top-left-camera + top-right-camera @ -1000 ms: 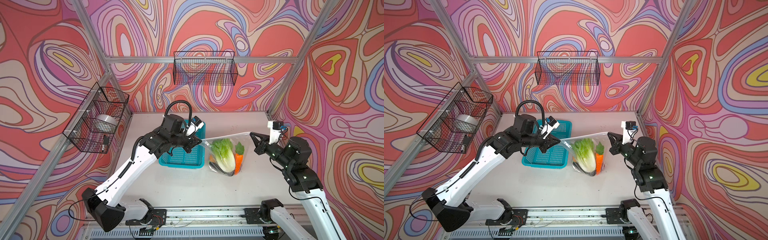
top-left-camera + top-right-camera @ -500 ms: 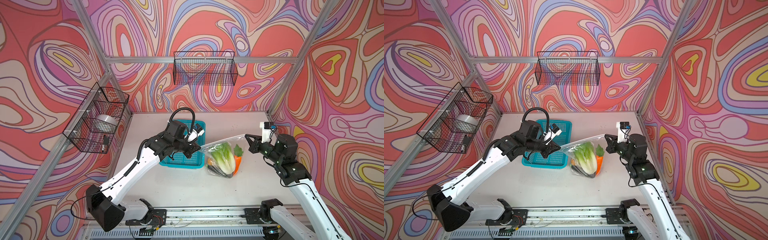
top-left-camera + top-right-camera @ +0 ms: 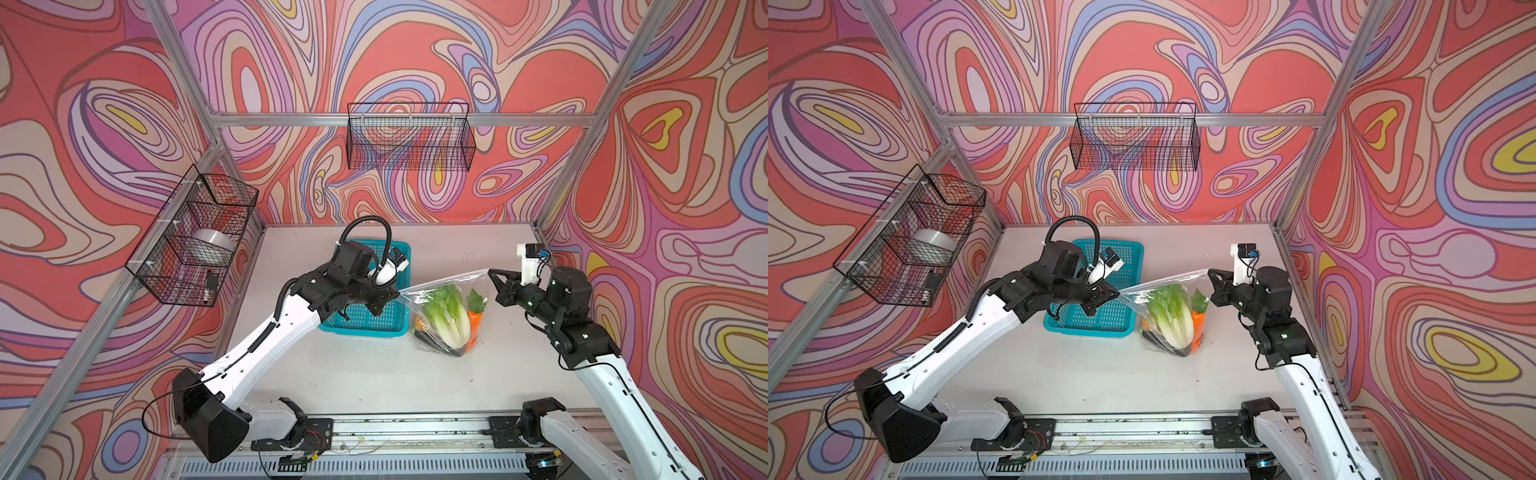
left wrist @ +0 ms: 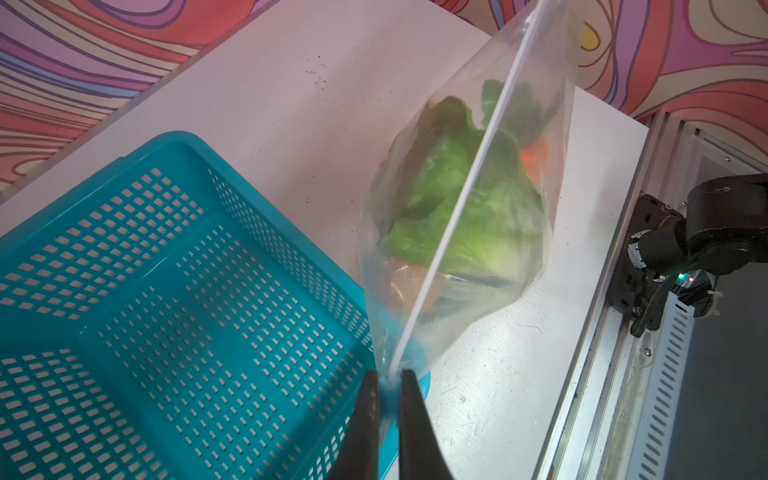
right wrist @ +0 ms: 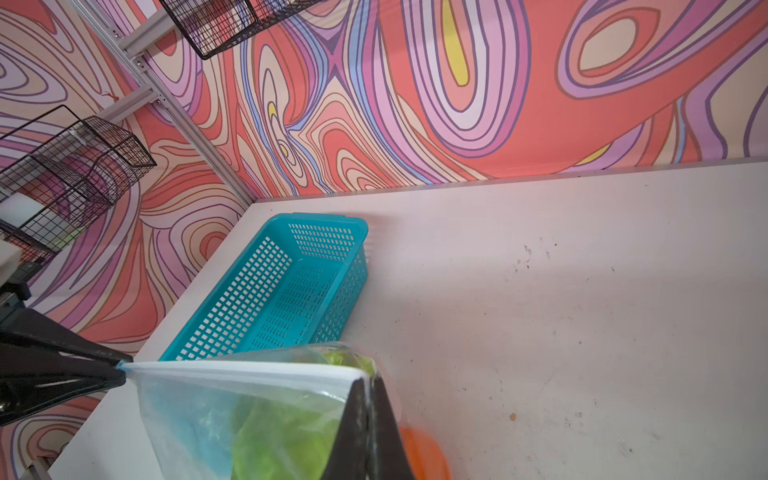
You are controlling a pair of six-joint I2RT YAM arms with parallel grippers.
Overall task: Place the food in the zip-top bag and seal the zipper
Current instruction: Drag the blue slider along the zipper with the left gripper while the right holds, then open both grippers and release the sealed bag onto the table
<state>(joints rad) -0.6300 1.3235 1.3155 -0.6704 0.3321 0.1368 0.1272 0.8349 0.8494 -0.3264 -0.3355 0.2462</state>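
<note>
In both top views the zip-top bag (image 3: 417,292), food (image 3: 446,311) inside, is hung beside the teal basket (image 3: 357,332), its zipper (image 3: 444,279) stretched from the left claw (image 3: 397,294) to the right claw (image 3: 491,273). In the left wrist view the left claw (image 4: 388,376) is seen pinched shut on one end, the strip running straight away. In the right wrist view the right claw (image 5: 368,384) is clamped on the other end, so sealing is judged to follow that line.

Teal basket (image 3: 365,322) rests on white table (image 3: 353,374); back rack (image 3: 409,141) and side rack (image 3: 195,237) hang above.
</note>
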